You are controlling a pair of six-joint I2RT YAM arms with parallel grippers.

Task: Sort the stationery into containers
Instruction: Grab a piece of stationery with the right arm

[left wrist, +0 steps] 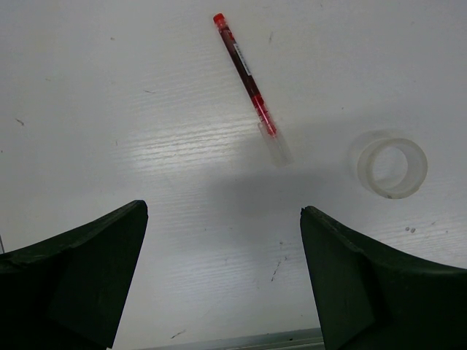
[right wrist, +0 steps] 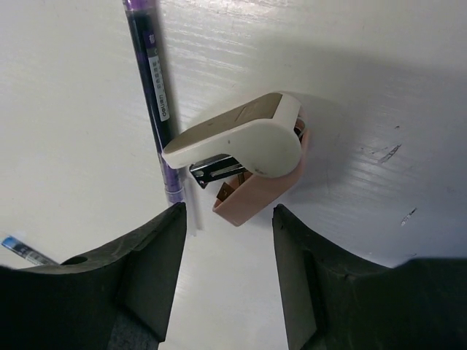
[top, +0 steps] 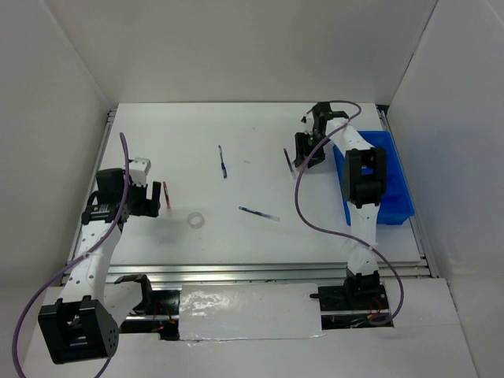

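Hovering with its fingers apart and nothing between them, the right gripper (right wrist: 228,233) has a small stapler (right wrist: 248,146) just ahead of its fingertips, on the table near the bright blue bin (top: 394,193). The stapler's long axis runs diagonally across the wrist view, aslant to the line on which the fingers would close. I judge that a grasp calls for a turn of the wrist or a wider spread. A dark-blue pen (right wrist: 152,80) lies along the stapler's left side, touching it or very nearly (the wrist view cannot settle which). Its length points away from the gripper, and it could be dragged along. The right arm is far nearer this pair and the bin than the left arm is.

The left gripper (left wrist: 222,219) is spread wide and empty above the table. The red pen (left wrist: 246,76) lies ahead of it, slanting up to the left, with the tape ring (left wrist: 388,164) off to the right.

Counted: three dark-blue pens, including a second pen (top: 223,161) and a third pen (top: 259,213) apart on mid-table; one red pen, one tape ring, one stapler, one bin.
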